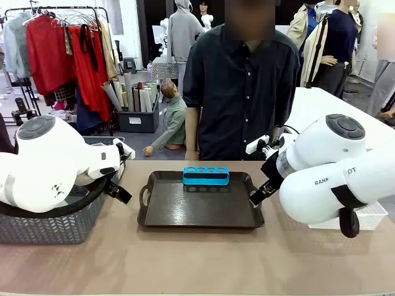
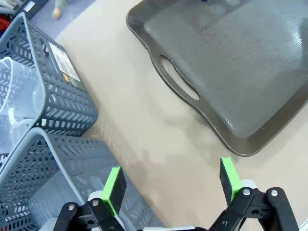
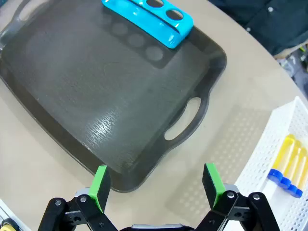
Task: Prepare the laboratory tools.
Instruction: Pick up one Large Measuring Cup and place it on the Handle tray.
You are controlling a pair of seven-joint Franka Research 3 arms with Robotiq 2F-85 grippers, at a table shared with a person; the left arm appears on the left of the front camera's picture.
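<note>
the coming move turns on the blue-capped tubes [image 3: 288,161] of amber-yellow liquid. they lie side by side in the white plastic bin [image 3: 260,159], off to the right of the right arm's jaws in the right wrist view. those jaws are spread wide and hold nothing. their green pads [image 3: 100,185] hang over the near corner of the dark tray [image 3: 96,96], just beside the bin but not above it. each tube's long axis runs roughly up the picture, with the caps at the near end. that is about crosswise to the line between the two pads, so a sideways shift toward the bin looks likely to bring the jaws square across a tube with little turning of the wrist.

the right arm is plainly the nearer one to the tubes. the blue tube rack [image 3: 144,19] stands on the far part of the tray, its holes empty, across the tray from the bin.

the left arm's jaws are also released and empty, above the bench [image 1: 197,259] between the tray's handle and the grey mesh baskets [image 2: 67,96]. a clear plastic beaker [image 2: 17,101] sits in the farther basket, so that arm is nearer to it.
</note>
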